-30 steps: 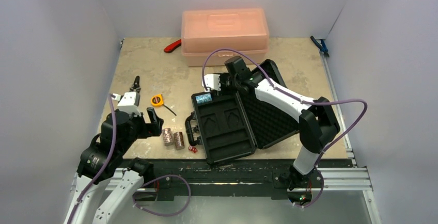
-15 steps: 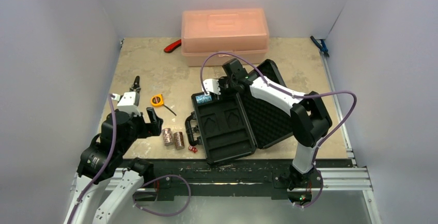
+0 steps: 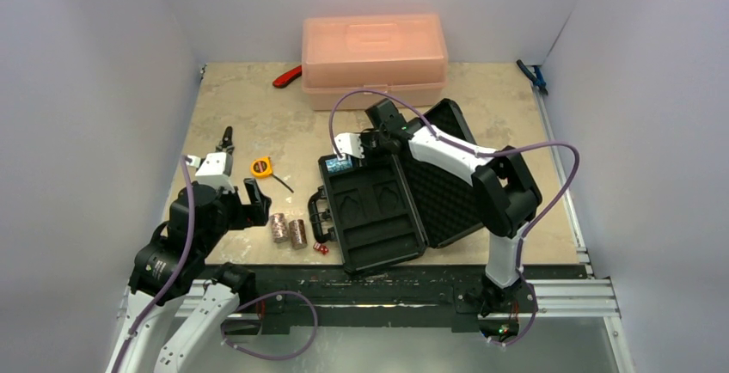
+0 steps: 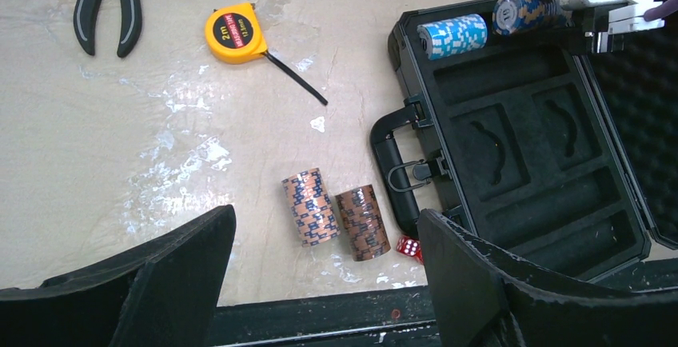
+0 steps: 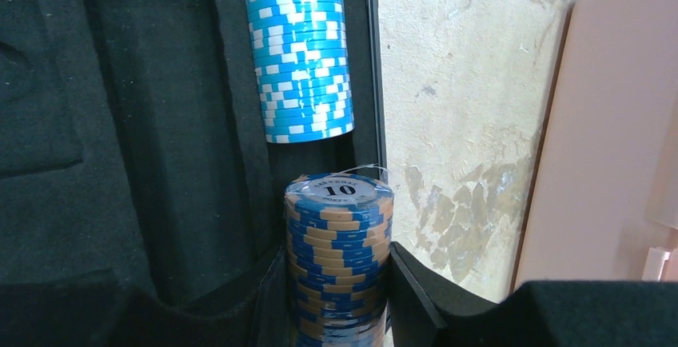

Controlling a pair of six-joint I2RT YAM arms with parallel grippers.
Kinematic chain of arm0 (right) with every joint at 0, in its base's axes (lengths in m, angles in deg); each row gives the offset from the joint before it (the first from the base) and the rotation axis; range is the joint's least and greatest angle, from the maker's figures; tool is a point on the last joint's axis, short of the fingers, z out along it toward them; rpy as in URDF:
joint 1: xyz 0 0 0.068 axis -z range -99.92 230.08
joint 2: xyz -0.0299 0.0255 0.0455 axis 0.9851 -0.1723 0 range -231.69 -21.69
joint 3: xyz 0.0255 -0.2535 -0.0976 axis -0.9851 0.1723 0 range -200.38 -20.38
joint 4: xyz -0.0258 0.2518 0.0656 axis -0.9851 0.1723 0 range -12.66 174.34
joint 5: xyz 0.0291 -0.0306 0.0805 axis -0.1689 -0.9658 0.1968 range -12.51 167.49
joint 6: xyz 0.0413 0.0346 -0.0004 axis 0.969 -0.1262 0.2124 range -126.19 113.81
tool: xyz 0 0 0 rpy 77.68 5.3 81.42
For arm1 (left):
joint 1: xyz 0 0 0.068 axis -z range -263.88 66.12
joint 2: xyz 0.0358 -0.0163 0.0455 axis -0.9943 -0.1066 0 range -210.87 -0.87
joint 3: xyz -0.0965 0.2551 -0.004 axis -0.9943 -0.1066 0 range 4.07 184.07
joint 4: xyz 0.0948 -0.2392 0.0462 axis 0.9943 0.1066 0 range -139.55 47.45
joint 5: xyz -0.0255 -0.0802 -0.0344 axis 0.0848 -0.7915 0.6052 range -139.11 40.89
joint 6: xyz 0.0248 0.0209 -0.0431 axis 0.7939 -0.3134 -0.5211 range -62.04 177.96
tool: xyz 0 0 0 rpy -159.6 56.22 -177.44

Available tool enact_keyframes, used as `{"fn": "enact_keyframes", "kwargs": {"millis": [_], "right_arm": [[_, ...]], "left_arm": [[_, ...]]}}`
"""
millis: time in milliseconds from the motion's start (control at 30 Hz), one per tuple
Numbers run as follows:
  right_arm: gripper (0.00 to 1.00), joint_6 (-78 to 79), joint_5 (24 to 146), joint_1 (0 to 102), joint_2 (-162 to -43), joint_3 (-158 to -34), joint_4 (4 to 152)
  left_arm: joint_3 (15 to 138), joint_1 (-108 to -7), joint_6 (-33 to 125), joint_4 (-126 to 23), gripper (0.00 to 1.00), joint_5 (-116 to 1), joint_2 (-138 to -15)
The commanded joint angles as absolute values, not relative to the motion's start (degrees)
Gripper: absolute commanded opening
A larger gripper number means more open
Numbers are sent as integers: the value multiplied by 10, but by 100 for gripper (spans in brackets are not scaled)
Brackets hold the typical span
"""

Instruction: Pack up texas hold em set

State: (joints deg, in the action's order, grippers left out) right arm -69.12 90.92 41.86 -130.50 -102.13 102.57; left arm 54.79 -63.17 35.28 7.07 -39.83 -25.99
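Note:
The black foam-lined briefcase point(image 3: 387, 218) lies open, handle point(image 4: 389, 163) toward the left. A light-blue chip stack point(image 5: 304, 51) lies in its far slot. My right gripper point(image 5: 340, 307) is shut on a blue-and-tan chip stack point(image 5: 340, 235) and holds it over that same slot, beside the light-blue one point(image 4: 453, 35). Two reddish-brown stacks point(image 4: 310, 206) point(image 4: 364, 222) lie on the table left of the case, with red dice point(image 4: 408, 246) beside them. My left gripper point(image 4: 324, 283) is open and empty, above these stacks near the front edge.
A yellow tape measure point(image 4: 234, 33) and black pliers point(image 4: 104, 3) lie on the left. The translucent pink box point(image 3: 374, 55) stands at the back, a red-handled tool point(image 3: 288, 76) left of it. A blue tool point(image 3: 533, 76) lies at the back right.
My right gripper has moved down toward the case's far slot with the blue-and-tan stack in it. The left arm has not moved.

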Motion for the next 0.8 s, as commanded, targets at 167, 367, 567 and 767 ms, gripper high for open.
{"fn": "enact_keyframes", "kwargs": {"millis": [167, 367, 567, 767], "right_arm": [[0, -708, 908, 404, -1316, -1067, 988], [0, -708, 908, 395, -1323, -1070, 979], [1, -695, 905, 379, -1310, -1050, 954], [38, -687, 899, 375, -1289, -1015, 922]], "left_arm": [[545, -634, 369, 50, 84, -388, -262], [544, -634, 369, 50, 84, -385, -258], [544, -634, 369, 50, 84, -384, -257], [543, -634, 368, 50, 84, -383, -254]]}}
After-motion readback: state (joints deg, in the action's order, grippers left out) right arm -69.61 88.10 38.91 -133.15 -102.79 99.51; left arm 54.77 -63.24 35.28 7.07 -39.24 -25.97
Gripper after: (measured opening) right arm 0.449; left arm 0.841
